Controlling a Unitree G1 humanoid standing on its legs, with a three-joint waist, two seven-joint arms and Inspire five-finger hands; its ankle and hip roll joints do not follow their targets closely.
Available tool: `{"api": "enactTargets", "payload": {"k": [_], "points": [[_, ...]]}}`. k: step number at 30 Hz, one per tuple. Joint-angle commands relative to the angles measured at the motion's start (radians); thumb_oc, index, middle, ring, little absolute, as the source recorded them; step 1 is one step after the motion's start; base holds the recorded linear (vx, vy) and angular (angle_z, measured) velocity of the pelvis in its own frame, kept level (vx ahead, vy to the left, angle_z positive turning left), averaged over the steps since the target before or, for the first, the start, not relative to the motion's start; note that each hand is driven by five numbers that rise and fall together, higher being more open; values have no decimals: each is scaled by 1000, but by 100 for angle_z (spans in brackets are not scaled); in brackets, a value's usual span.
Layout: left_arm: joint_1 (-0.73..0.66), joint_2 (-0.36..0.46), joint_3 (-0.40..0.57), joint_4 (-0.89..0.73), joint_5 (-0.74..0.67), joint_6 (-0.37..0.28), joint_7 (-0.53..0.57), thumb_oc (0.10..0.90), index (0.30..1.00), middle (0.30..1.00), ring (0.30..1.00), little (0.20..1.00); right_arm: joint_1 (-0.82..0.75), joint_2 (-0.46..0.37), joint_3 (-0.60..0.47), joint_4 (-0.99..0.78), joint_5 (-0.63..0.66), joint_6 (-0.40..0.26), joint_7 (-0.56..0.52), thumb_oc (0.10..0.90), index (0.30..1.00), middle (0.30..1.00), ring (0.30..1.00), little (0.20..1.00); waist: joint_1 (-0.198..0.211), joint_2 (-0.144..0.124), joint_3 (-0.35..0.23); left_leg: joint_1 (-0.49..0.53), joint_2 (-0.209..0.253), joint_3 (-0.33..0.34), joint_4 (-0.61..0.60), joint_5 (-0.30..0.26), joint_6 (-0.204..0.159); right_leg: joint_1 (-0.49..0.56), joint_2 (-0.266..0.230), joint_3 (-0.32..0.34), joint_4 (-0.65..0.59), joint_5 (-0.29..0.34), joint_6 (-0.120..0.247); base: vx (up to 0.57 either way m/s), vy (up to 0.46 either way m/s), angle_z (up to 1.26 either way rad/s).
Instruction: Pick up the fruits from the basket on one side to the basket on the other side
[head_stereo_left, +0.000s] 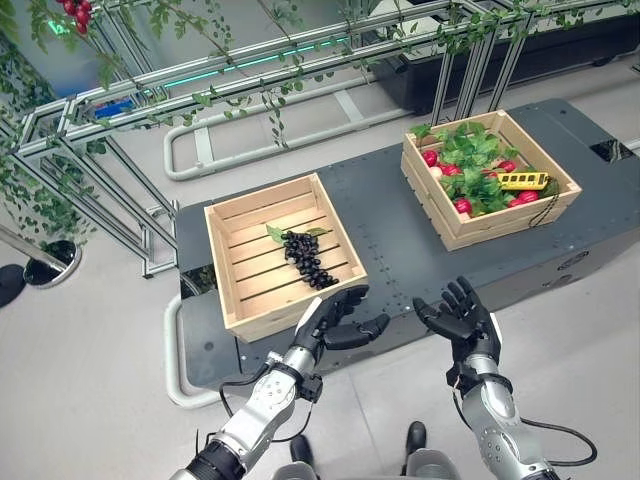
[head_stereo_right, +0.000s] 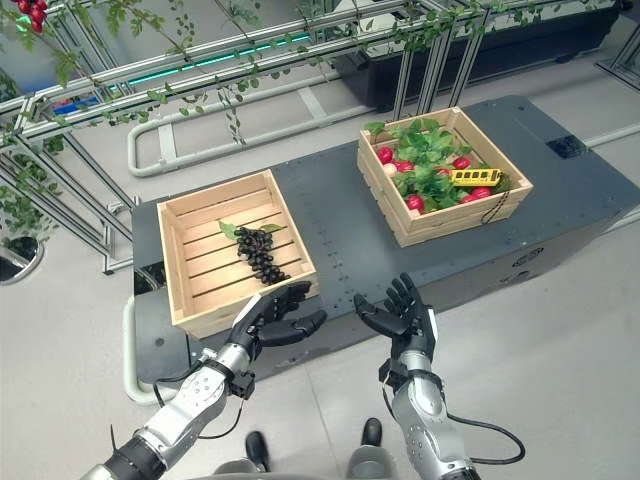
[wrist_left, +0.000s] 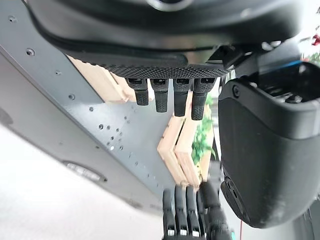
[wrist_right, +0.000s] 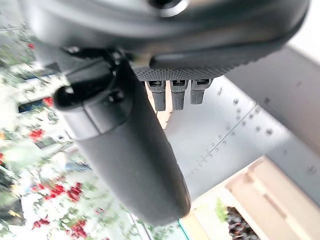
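Since the left crate (head_stereo_left: 283, 252) is already holding one bunch of dark grapes (head_stereo_left: 308, 258), we are judging the task as begun but far from finished. The grapes are lying on the slats toward the near right part of that crate, a green leaf at their stem end, with nothing else around them.

Moving right, our left hand (head_stereo_left: 333, 317) is hovering just off the near right corner of the left crate, fingers straight and relaxed, thumb out, carrying nothing. Its own wrist view is showing the same: fingers (wrist_left: 167, 95) extended with the table and the right crate beyond them.

Next, we are holding the right hand (head_stereo_left: 460, 315) beside it, over the table's near edge, palm turned up, fingers spread and empty. The two hands are sitting close together, well short of either load of fruit.

Between the crates the dark table (head_stereo_left: 385, 225) is lying bare.

Farther right, the right crate (head_stereo_left: 489, 178) is still brimming: red fruits (head_stereo_left: 462, 205) are poking out among green leaves, and a yellow piece (head_stereo_left: 522, 181) is resting on top near its right side. How many fruits lie under the leaves we cannot tell.

So we are reading one item as moved, nothing in transit, and nearly the whole right crate left to carry across.
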Motion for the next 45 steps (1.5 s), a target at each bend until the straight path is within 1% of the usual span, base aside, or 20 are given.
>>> {"api": "enactTargets", "payload": {"k": [1,8,14,15,16,18,19,21,22,24,25,26,28,30,31,34,39,40,43,45], "points": [[-55,28,61,-99,-2,-89,28,800,900,900,900,900,-60,44,-12,-51,-9,-116,-25,800,900,900,900,900,11,-36,-55,13,-2,-25,7,-23,46,30,22,46,61,-43,-54,56,56,21],[-33,60,84,-193,103,-147,64,800,900,900,900,900,-56,59,5,-109,-74,-120,-76,800,900,900,900,900,34,-43,-78,9,-26,-60,7,-46,60,57,21,53,-10,-7,-36,75,61,30],[-30,111,139,-334,190,-191,63,800,900,900,900,900,-53,55,-10,-97,-68,-96,-84,800,900,900,900,900,52,-44,-60,22,-43,-53,7,-61,80,46,-11,59,35,-8,-29,98,139,-4],[-34,124,148,-349,200,-194,59,800,900,900,900,900,-43,58,-15,-96,-59,-89,-73,800,900,900,900,900,52,-43,-59,23,-49,-50,7,-67,89,43,-15,56,68,-24,-30,152,202,-19],[-37,141,158,-364,194,-189,52,800,900,900,900,900,-24,57,-19,-105,-43,-88,-33,800,900,900,900,900,46,-45,-50,24,-65,-43,7,-69,111,-23,-40,64,255,0,-24,132,188,-19],[-34,153,158,-371,192,-184,53,800,900,900,900,900,-3,50,-15,-127,-19,-100,23,800,900,900,900,900,32,-45,-22,31,-74,-48,7,-70,122,-122,-50,106,433,47,-16,45,97,-40],[-34,156,156,-370,184,-183,52,800,900,900,900,900,1,46,-15,-131,-10,-102,41,800,900,900,900,900,28,-46,-16,31,-73,-47,9,-70,123,-147,-44,119,458,50,-18,54,-66,-42],[-27,157,177,-347,139,-178,41,800,900,900,900,900,10,49,-19,-118,35,-98,96,800,900,900,900,900,13,-49,12,36,-58,-48,19,-70,107,-163,-11,142,347,32,-33,55,-190,-15],[-34,148,195,-344,170,-189,126,800,900,900,900,900,-7,58,-10,-108,51,-91,130,800,900,900,900,900,21,-54,14,22,-46,-20,32,-72,92,-153,-7,106,196,42,-33,17,-184,-12],[-54,137,223,-339,191,-208,198,800,900,900,900,900,-37,62,5,-94,42,-84,119,800,900,900,900,900,33,-56,21,-16,-31,-16,71,-85,86,-123,4,108,121,24,-43,-1,-233,-18],[-54,137,223,-339,191,-208,198,800,900,900,900,900,-37,62,5,-94,42,-84,119,800,900,900,900,900,33,-56,19,-18,-31,-16,71,-85,86,-124,4,109,119,26,-43,29,-316,0],[-55,124,250,-345,236,-241,255,800,900,900,900,900,-52,58,12,-90,65,-87,95,800,900,900,900,900,27,-58,33,-37,-22,-36,106,-84,79,-107,43,156,114,-6,-56,55,-218,23],[-21,124,300,-343,276,-290,294,800,900,900,900,900,-43,48,5,-86,35,-93,118,800,900,900,900,900,33,-58,39,-40,-8,-18,118,-77,67,-95,40,103,123,-24,-65,54,-178,40],[-18,127,318,-327,297,-316,307,800,900,900,900,900,-40,37,1,-77,44,-94,130,800,900,900,900,900,30,-56,43,-51,-4,-34,117,-67,60,-95,50,114,121,-31,-75,-4,-54,17],[-38,138,334,-301,378,-337,374,800,900,900,900,900,-56,13,-10,-68,42,-83,147,800,900,900,900,900,28,-50,55,-68,-2,-48,110,-52,53,-105,54,116,126,-40,-81,-66,8,2],[-99,181,368,-246,429,-308,470,800,900,900,900,900,-85,-19,-18,-59,33,-53,149,800,900,900,900,900,12,-38,69,-74,-5,-42,90,-37,42,-119,57,117,126,-48,-85,-48,72,9],[-192,267,420,-101,541,-213,641,800,900,900,900,900,-103,-79,-41,-71,5,13,166,800,900,900,900,900,-32,-1,92,-78,-24,-32,86,-36,33,-171,53,148,176,-76,-89,-16,210,-6],[-217,296,426,-48,592,-171,691,800,900,900,900,900,-106,-98,-46,-61,-6,26,187,800,900,900,900,900,-47,13,100,-79,-31,-26,88,-38,31,-182,52,157,190,-84,-90,13,161,-17],[-280,355,404,43,648,-97,729,800,900,900,900,900,-122,-129,-40,-43,-15,40,209,800,900,900,900,900,-67,31,114,-79,-44,-12,85,-42,31,-198,51,169,202,-95,-93,-25,212,-7],[-356,408,342,111,685,-16,706,800,900,900,900,900,-143,-154,-31,-31,-8,45,218,800,900,900,900,900,-82,39,134,-95,-53,-5,89,-43,28,-219,51,174,214,-101,-93,-80,129,-9]]}}
